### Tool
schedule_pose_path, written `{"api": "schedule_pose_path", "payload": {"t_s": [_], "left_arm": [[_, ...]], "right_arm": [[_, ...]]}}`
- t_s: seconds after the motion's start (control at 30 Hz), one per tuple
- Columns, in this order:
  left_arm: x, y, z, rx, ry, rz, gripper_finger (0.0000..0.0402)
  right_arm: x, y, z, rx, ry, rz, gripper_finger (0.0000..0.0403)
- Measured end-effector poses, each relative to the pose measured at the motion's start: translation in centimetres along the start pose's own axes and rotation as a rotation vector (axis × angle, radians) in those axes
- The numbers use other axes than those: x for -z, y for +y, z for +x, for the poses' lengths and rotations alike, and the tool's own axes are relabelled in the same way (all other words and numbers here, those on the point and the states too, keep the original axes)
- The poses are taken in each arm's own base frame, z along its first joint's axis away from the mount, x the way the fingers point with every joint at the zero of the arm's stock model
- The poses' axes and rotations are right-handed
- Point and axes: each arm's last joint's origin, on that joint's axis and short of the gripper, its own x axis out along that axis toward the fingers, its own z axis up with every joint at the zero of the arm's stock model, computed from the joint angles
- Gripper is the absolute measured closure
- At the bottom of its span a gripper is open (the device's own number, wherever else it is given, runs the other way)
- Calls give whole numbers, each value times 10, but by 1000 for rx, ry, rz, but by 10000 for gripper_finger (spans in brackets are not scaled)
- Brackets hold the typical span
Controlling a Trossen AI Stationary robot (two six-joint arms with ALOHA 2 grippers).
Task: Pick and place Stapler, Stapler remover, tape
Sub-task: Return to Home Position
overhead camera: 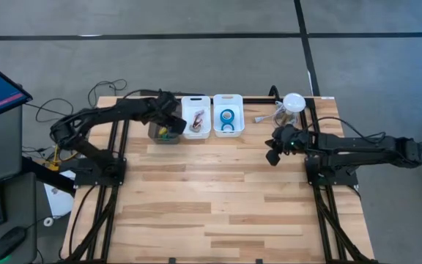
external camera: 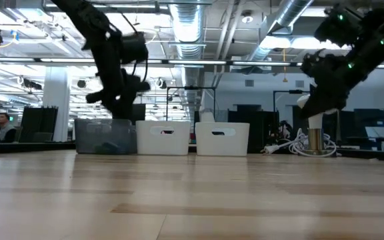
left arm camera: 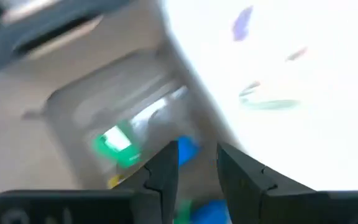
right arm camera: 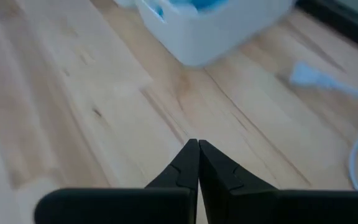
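So here's what we're seeing: the left gripper [overhead camera: 173, 123] sits right over the dark bin [overhead camera: 157, 136] at the back of the table [overhead camera: 218, 213], fingers a little apart with nothing between them. From its wrist camera we look straight down into that bin, and there's a green stapler [left arm camera: 115, 144] lying in the bottom with a blue thing [left arm camera: 188, 149] next to it, too blurry for us to call. Our guess is the open, empty jaws above the bin mean the drop-off is done and the arm just needs to pull away.

The tape [overhead camera: 227, 116] lies in the far-right white bin [overhead camera: 228, 100], just past the middle white bin [overhead camera: 196, 103], so it's near the left gripper but two bins over. We can't make out what's in the middle one.

The right gripper [overhead camera: 273, 154] hangs above bare table on its own side, fingertips pressed together, holding nothing. The tape bin sits just ahead of it. It's on the move, out of the way.
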Motion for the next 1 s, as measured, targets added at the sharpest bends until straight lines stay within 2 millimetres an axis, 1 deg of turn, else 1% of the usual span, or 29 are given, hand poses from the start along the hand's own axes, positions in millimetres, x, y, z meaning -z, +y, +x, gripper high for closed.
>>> {"api": "schedule_pose_path", "payload": {"t_s": [0.1,0.23,0.3,0.37,0.43,0.6,0.67,0.73,0.87,1.0], "left_arm": [[-1,-11,-23,85,-99,46,308],[5,-29,-62,195,-262,187,317],[10,-35,-83,249,-335,244,325],[17,-39,-102,320,-423,261,336],[27,-42,-118,397,-511,272,347],[53,-49,-157,661,-751,256,376],[66,-48,-169,708,-795,263,387],[77,-47,-178,730,-819,265,396],[92,-46,-196,756,-875,277,396],[99,-43,-203,681,-920,222,398]], "right_arm": [[-14,4,-6,-35,-40,-8,402],[-36,8,-18,-76,-112,-30,402],[-46,9,-26,-90,-158,-30,402],[-55,10,-36,-114,-231,-20,402],[-60,9,-46,-160,-299,-8,402],[-63,5,-77,-292,-443,14,402],[-61,2,-89,-334,-489,15,402],[-59,-1,-99,-359,-533,18,402],[-54,-5,-117,-385,-615,3,402],[-51,-9,-128,-386,-682,-28,402]]}}
